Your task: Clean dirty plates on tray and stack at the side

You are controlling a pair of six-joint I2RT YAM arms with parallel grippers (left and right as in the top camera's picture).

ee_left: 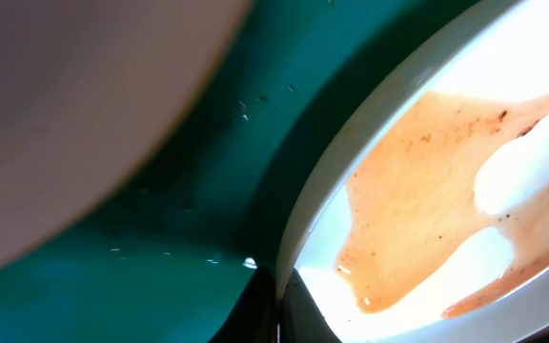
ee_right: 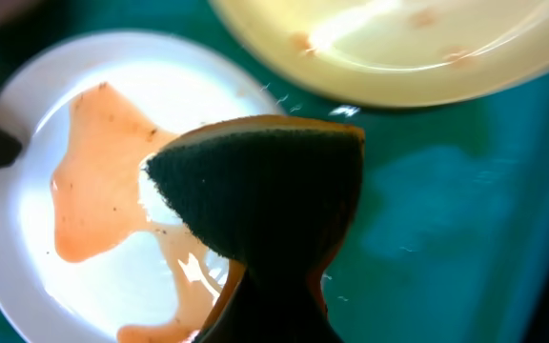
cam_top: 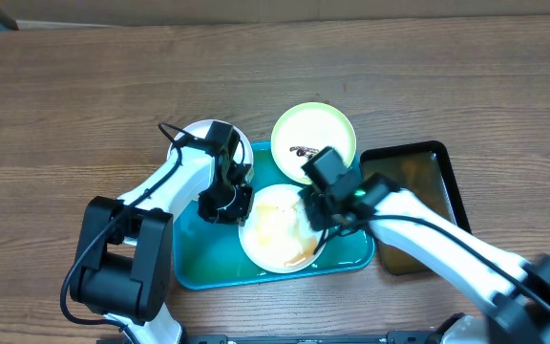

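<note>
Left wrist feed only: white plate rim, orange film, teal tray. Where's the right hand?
Observer: The right hand grips a sponge over that same white plate.
Operator: Any other dirty plates?
Observer: A pale green plate at the far rim of the tray has a dark smear in its middle.
</note>
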